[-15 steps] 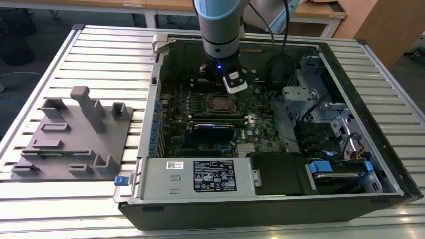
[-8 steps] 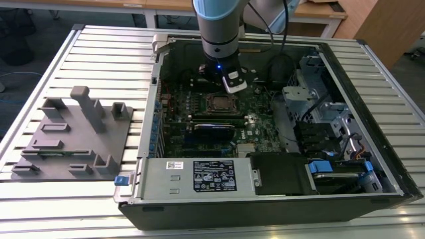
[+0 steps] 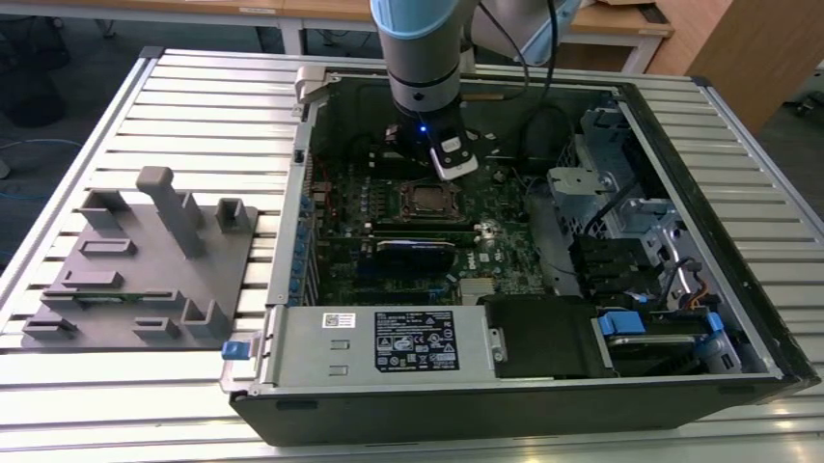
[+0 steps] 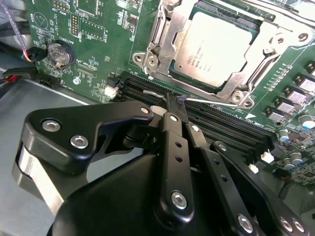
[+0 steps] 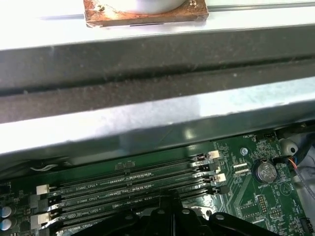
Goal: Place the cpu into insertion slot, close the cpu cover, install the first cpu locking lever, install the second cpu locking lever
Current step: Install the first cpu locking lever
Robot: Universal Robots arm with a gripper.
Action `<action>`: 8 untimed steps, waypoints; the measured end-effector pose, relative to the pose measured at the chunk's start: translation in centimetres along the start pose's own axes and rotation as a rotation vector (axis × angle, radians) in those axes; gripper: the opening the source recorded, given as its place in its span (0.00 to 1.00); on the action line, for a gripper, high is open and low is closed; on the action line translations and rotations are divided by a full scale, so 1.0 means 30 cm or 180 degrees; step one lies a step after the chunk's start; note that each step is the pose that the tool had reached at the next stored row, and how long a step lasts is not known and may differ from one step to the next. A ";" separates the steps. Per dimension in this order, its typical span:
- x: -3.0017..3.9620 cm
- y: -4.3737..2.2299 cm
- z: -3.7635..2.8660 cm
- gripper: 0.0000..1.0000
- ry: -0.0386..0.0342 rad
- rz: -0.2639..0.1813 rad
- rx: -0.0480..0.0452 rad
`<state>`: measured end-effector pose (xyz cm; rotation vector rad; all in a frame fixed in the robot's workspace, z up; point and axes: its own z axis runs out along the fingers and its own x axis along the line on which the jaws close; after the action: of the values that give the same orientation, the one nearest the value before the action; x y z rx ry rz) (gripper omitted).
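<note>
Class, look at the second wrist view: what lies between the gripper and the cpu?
In the second wrist view, a thin silver lever and the edge of the cpu cover lie between the gripper and the cpu.

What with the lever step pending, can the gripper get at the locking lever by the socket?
Probably yes: in the second wrist view the gripper sits right at the thin locking lever beside the cpu cover, with nothing between them.

A slatted metal table (image 3: 77, 405), wooden desks (image 3: 618, 24) behind, dark floor (image 3: 168, 34).
</note>
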<state>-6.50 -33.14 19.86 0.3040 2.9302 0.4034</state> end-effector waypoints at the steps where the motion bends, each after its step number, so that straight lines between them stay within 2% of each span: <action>1: 0.001 0.001 0.001 0.10 -0.0006 -0.0002 0.0001; 8: 0.003 0.001 0.003 0.10 -0.0014 0.0005 0.0010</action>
<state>-6.55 -33.06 19.77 0.3074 2.9266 0.3979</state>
